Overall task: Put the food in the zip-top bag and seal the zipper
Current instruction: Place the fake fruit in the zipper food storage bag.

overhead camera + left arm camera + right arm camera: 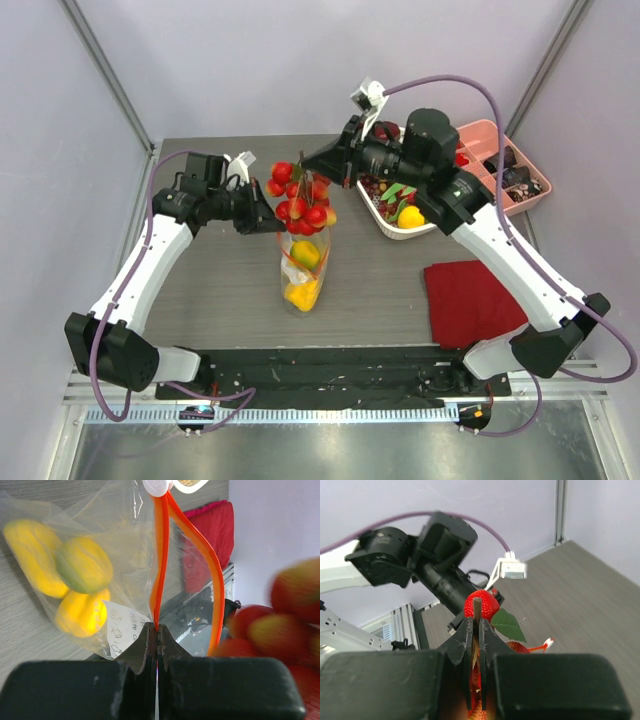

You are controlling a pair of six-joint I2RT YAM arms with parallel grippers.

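The zip-top bag stands upright at mid-table with yellow and green food pieces inside. My left gripper is shut on the orange-red zipper strip at the bag's left mouth edge, shown in the left wrist view. The mouth gapes open, with the white tip at the far end. My right gripper is shut on the brown stem of a bunch of red fruit, which hangs just above the bag's mouth. In the right wrist view a red fruit and a green leaf show.
A white perforated basket holding a yellow piece and other food stands at the back right. A pink compartment tray is to the right of it. A red folded cloth lies at the front right. My left arm is close to the right gripper.
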